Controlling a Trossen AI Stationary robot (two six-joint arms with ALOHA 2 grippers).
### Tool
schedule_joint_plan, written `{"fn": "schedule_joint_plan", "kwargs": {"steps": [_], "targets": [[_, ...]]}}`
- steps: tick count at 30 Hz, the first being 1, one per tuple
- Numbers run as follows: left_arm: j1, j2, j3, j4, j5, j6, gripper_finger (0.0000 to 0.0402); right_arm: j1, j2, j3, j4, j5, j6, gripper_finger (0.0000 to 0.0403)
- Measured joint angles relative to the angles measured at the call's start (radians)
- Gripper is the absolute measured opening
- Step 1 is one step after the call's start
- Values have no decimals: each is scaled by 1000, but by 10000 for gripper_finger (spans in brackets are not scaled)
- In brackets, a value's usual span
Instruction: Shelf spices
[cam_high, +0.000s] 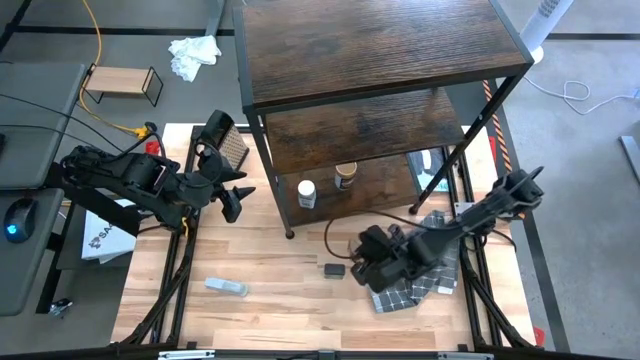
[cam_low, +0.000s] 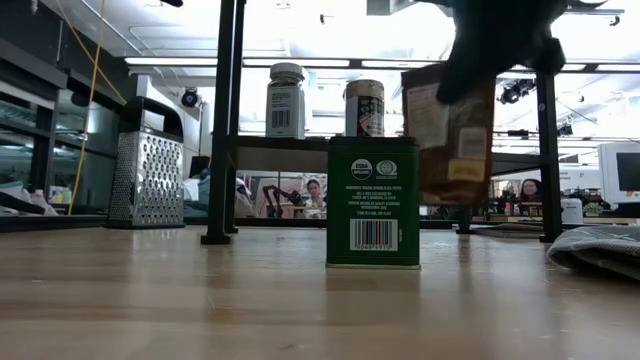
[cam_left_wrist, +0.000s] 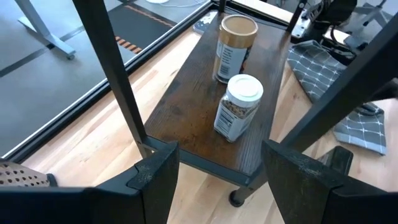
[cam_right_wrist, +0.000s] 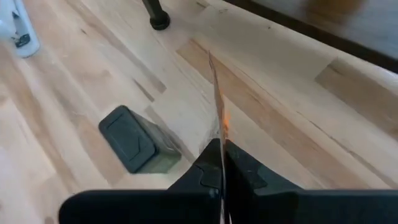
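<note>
A two-armed robot is shelving spices on a wooden table. The right gripper (cam_right_wrist: 221, 158) is pinching a thin reddish-brown packet (cam_low: 450, 130) by its edge, holding it clear of the table near the front of the shelf (cam_high: 380, 50). Just beside it, a green spice tin (cam_low: 373, 200) is standing on the table. Two spices are already sitting on the lowest board — a white-capped jar (cam_left_wrist: 239, 107) and a tan-lidded jar (cam_left_wrist: 234, 46), close together. The left gripper (cam_left_wrist: 217, 168) is hanging with its fingers spread and empty, facing that board's end. A clear flat plastic object (cam_high: 226, 287) is lying well apart near the table's front.

The risks, as I judge them — the packet is gripped only along a thin edge, so it may twist or slip out. Carried inward, it may catch a black frame post or knock over the jars already shelved.
</note>
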Motion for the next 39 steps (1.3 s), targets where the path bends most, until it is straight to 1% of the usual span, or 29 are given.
{"fn": "schedule_joint_plan", "kwargs": {"steps": [4,10,18,21,27,30,32,35,39], "targets": [[0,0,0,0,0,0,223,-22,20,-16,44,1,-21,0],[0,0,0,0,-1,-8,223,-46,40,-16,59,7,-39,0],[0,0,0,0,13,-16,223,-53,40,-16,68,-33,-52,3],[0,0,0,-1,13,-15,223,-53,40,-16,68,-47,-69,26],[0,0,0,-1,14,-10,223,-53,40,-16,69,-45,-64,113],[0,0,0,0,19,-9,223,-53,40,-8,65,-43,-62,146],[0,0,0,-1,20,-9,223,-53,40,8,63,-41,-70,159],[0,0,0,-1,37,-9,223,-56,35,42,30,-35,-133,170],[0,0,0,-1,105,-9,223,-63,32,95,-47,-29,-227,172]]}}
